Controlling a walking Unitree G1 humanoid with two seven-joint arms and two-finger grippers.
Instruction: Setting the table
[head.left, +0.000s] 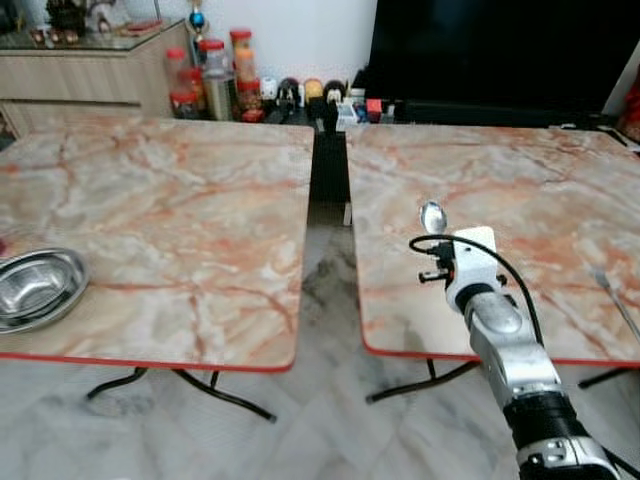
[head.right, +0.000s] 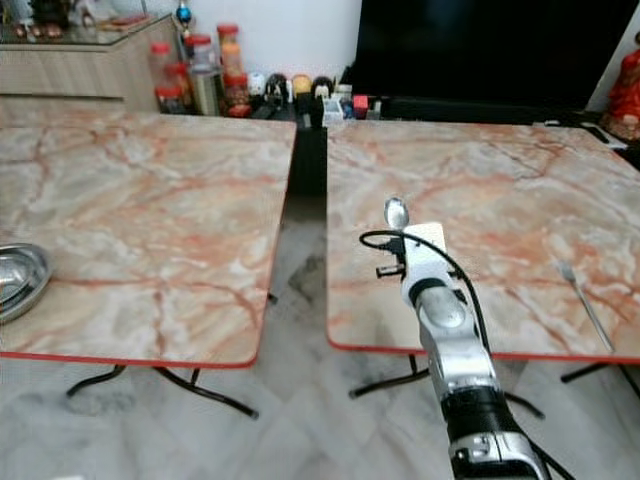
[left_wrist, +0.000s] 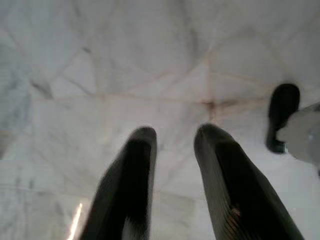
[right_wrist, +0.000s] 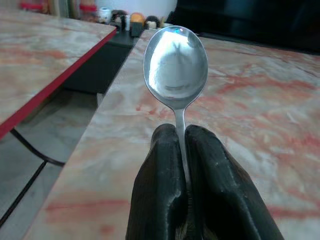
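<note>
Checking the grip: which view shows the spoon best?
Right wrist view: the spoon stands close and sharp, its handle pinched between the right gripper's shut jaws. Both eye views show just its small bowl poking up above the gripper, over the right-hand table.

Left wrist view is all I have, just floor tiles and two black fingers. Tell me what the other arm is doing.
Observer: The right gripper is shut on a spoon, held out over the right table.
Operator: Report what else lies on that table.
Observer: A fork lies near the middle of its front edge, apart from the spoon.
Operator: Now give me the left table.
Observer: A metal bowl sits near the middle of the left table's front edge.
Operator: Say where my left gripper is.
Observer: The left gripper hangs open above the floor.
</note>
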